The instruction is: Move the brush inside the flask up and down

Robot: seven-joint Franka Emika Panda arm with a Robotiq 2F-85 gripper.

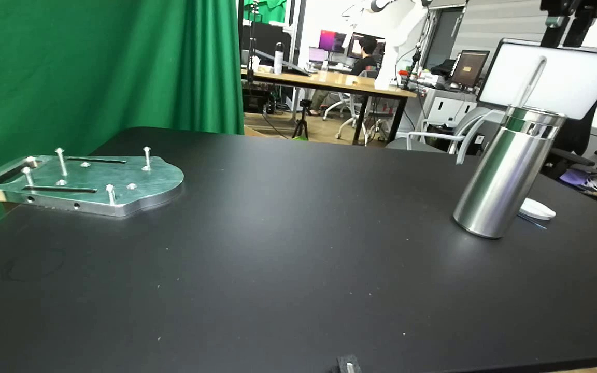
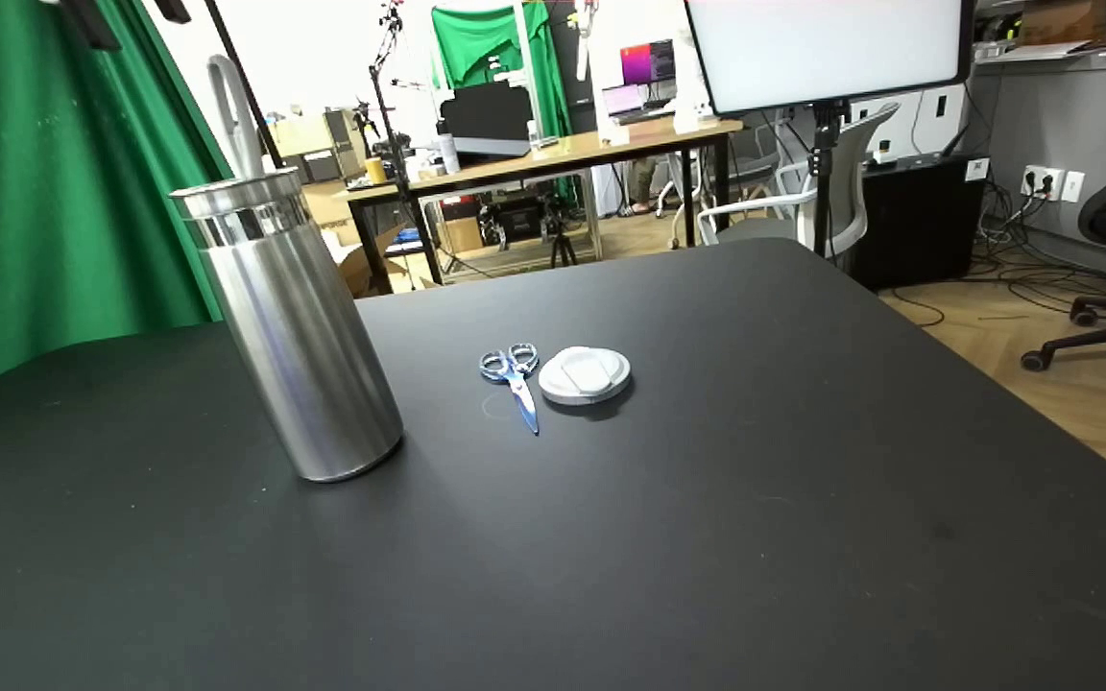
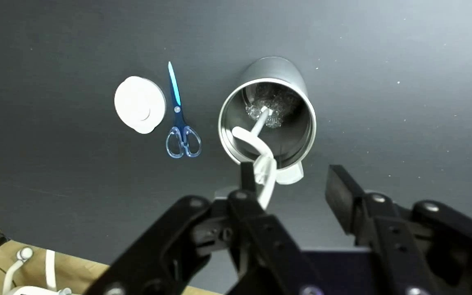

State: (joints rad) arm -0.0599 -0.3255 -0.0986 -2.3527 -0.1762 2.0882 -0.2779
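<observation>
The claw [image 3: 292, 175], cut off in both exterior views, holds nothing, jaws well apart; the brush [image 3: 256, 141] is in the flask [image 1: 507, 178], bristles indistinct; in an exterior view the flask partly hides a lid [image 1: 538, 208].

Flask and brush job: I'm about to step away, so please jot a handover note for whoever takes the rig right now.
Gripper: open, holding nothing.
Flask: standing on the table, mouth open.
Brush: in the flask, handle sticking out, below the gripper.
Done: brush is inside. Whether it has been moved up and down, I can't tell.
Left: if strokes remain, probably close on the handle first, then lift and lower.
</observation>
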